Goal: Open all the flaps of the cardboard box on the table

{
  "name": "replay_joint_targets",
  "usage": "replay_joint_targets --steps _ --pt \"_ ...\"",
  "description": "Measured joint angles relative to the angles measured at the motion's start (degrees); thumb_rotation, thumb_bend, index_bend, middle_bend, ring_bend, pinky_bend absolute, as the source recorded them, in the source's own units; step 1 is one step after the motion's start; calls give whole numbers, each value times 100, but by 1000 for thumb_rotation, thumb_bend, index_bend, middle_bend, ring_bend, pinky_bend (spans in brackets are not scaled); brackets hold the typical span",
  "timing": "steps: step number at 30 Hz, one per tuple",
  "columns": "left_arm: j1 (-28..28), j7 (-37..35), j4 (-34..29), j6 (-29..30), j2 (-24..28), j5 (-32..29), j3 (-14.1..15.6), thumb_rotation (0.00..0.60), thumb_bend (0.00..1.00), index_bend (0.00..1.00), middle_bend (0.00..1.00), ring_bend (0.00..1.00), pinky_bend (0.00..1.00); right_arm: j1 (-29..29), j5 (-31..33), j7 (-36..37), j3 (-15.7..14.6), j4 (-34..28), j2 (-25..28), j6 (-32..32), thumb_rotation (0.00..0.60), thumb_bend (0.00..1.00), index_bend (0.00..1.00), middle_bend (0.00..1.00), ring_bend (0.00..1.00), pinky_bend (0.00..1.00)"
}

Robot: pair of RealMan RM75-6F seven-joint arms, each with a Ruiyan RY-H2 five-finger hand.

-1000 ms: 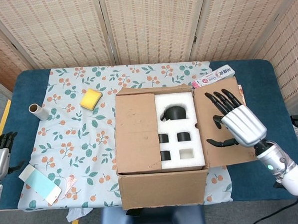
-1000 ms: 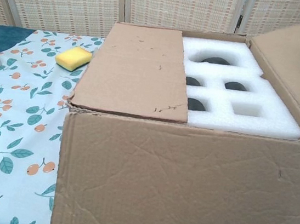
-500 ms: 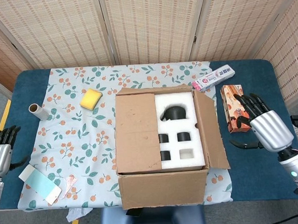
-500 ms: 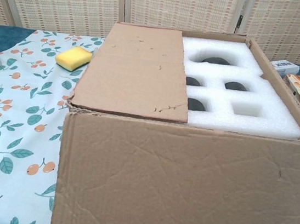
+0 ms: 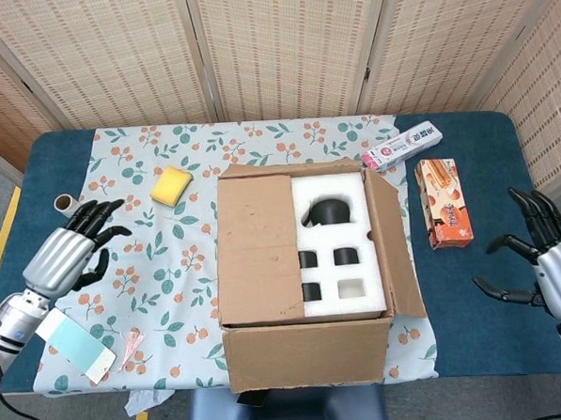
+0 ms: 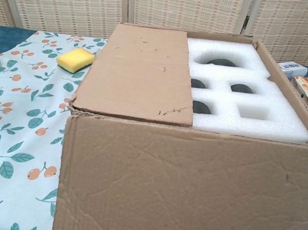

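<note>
Bench (image 5: 484, 152): blue top, floral cloth across the left and middle. Box (image 5: 307, 354) sits at centre front on the cloth.

Left flap (image 5: 254, 249) lies flat over the left half of the opening. Right flap (image 5: 395, 246) is folded out past the box wall and slopes down. White foam insert (image 5: 337, 301) shows between them, with dark items in its cut-outs. Front and back flaps: cannot tell their state from either view.

Left robot hand (image 5: 62, 259) hovers over the cloth's left edge, well apart from the box, fingers loosely spread, holding nothing. Right robot hand (image 5: 556, 266) is at the bench's right edge, fingers splayed, empty.

Small items: carton (image 5: 443, 203) and tube box (image 5: 401, 145) right of the box; sponge (image 5: 170, 186) and roll (image 5: 72, 209) on the left.

Risks, judged:
- The left flap lies flush, so fingertips may slide off its edge instead of catching it.
- A hard pull could drag the box, or shift the foam.
- A low reach from the left could knock the sponge.
</note>
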Motion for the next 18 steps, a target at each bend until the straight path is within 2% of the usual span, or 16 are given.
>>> replay_joint_targets --steps 8,12,18 --pt "-717 557 -308 -559 -157 34 -236 600 946 401 0 0 0 -363 -103 743 134 93 85 603 312 291 523 0 0 0" --pt "-1215 911 -483 -955 -436 -120 -425 600 977 443 0 0 0 -508 -43 1344 250 234 157 832 312 292 523 0 0 0" --pt "-1845 844 -469 -1348 -1024 -246 -582 600 996 476 0 0 0 -702 94 2221 431 488 216 1132 314 291 523 0 0 0"
